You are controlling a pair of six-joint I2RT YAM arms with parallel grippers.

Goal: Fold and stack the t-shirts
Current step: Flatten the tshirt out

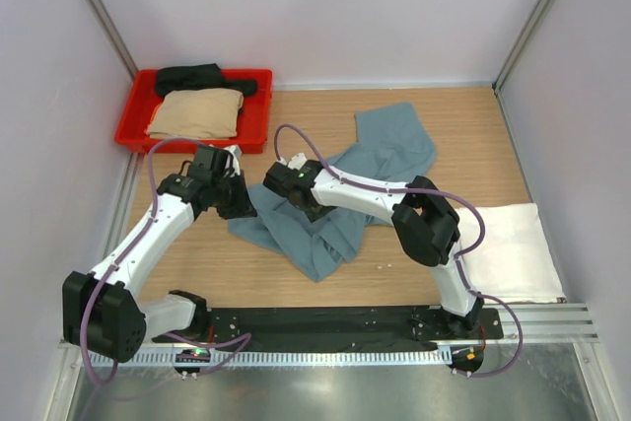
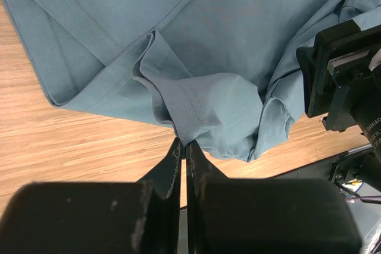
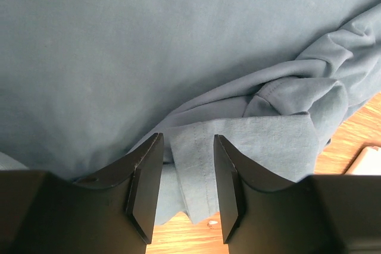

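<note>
My left pincer [image 2: 183,146] is pressed together at the hem of the blue shirt [image 2: 238,40]. My right pincer [image 3: 187,138] is spread — straddling a fold.

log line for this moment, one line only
left gripper: shut on hem of crumpled teal-blue cloth t-shirt | right gripper: open, straddling a hem fold | shirt: unfolded on wooden table

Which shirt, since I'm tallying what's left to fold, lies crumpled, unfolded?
The teal shirt, sprawled mid-table. The tan shirt and black shirt sit in the red tray; the white shirt lies flat at right.
</note>
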